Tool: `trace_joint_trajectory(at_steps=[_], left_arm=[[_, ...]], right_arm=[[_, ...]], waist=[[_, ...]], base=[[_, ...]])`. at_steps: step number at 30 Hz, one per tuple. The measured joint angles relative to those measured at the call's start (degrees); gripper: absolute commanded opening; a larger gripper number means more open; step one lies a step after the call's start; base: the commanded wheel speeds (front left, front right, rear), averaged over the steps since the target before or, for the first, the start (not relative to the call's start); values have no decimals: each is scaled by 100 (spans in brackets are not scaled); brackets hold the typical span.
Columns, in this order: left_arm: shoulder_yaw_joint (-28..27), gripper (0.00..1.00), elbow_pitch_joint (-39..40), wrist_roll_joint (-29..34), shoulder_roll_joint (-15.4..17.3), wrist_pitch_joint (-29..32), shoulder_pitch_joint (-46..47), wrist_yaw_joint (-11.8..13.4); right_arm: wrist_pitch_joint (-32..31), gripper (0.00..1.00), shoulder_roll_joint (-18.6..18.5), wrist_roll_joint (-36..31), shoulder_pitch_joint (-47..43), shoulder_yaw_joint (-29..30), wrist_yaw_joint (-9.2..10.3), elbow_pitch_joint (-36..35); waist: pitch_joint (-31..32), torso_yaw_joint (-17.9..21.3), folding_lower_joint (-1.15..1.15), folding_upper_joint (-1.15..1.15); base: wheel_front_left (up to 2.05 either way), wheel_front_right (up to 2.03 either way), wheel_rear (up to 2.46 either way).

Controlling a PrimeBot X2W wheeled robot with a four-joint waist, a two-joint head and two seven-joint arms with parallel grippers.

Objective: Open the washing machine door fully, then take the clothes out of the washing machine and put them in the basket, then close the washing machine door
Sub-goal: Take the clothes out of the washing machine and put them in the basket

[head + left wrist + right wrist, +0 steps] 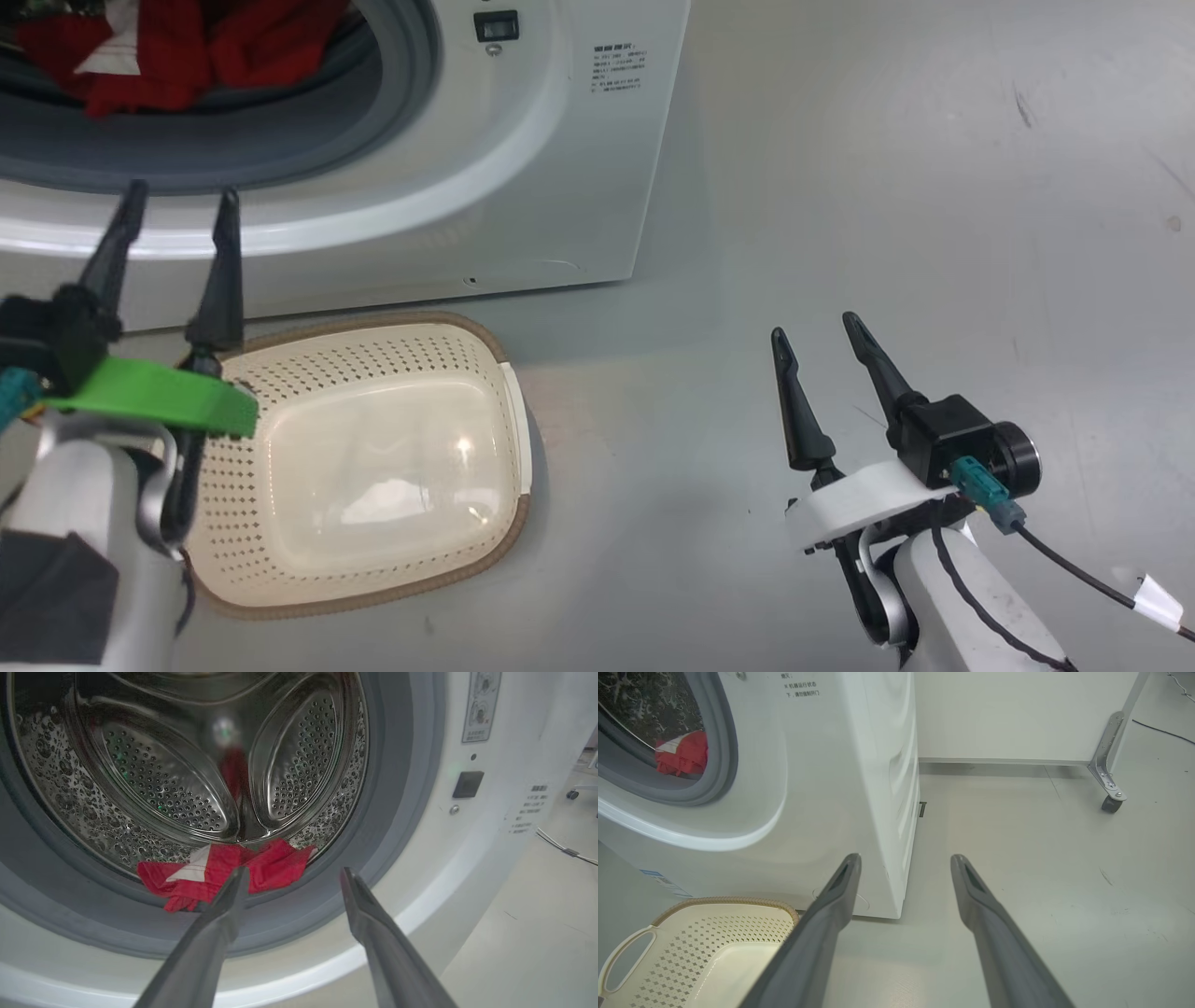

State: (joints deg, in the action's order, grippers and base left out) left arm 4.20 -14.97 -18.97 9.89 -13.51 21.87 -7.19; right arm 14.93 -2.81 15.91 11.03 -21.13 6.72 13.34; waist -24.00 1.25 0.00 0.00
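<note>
The white washing machine stands with its mouth uncovered; the door is out of view. Red clothes with a white patch lie at the front of the steel drum, draped over the grey rubber ring; the clothes and again the clothes show in the other views. My left gripper is open, fingertips just short of the ring, below and right of the fabric; the same gripper points at the opening. The cream basket sits bare on the floor before the machine. My right gripper hangs open over the floor.
Grey floor spreads to the right of the machine. A white panel on a castor stands behind it. A cable lies on the floor at the far right. The basket lies left of my right fingers.
</note>
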Motion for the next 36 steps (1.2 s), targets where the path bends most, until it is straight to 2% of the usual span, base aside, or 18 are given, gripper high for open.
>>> trace_joint_trajectory(at_steps=[7,13,19,27,36], left_arm=[[-74,100,-78,-49,396,300,1201,0],[-94,100,-393,-51,608,706,2056,0],[-399,100,-883,-53,914,1009,2648,0],[-527,100,-1477,-21,1259,1373,3210,11],[-635,100,-2029,-18,1339,1596,3635,188]], right_arm=[[0,100,-5,136,358,-118,7,-121],[0,100,-10,223,552,-276,8,-181],[0,100,-13,275,744,-423,51,-247],[0,100,-13,435,864,-446,51,-291],[0,100,-10,466,947,-360,51,-289]], waist=[[-531,165,0,0],[-992,340,0,0],[-1329,506,0,0],[-1692,749,1,0],[-1930,954,0,0]], base=[[0,0,0],[0,0,0],[0,0,0],[0,0,0],[0,0,0]])
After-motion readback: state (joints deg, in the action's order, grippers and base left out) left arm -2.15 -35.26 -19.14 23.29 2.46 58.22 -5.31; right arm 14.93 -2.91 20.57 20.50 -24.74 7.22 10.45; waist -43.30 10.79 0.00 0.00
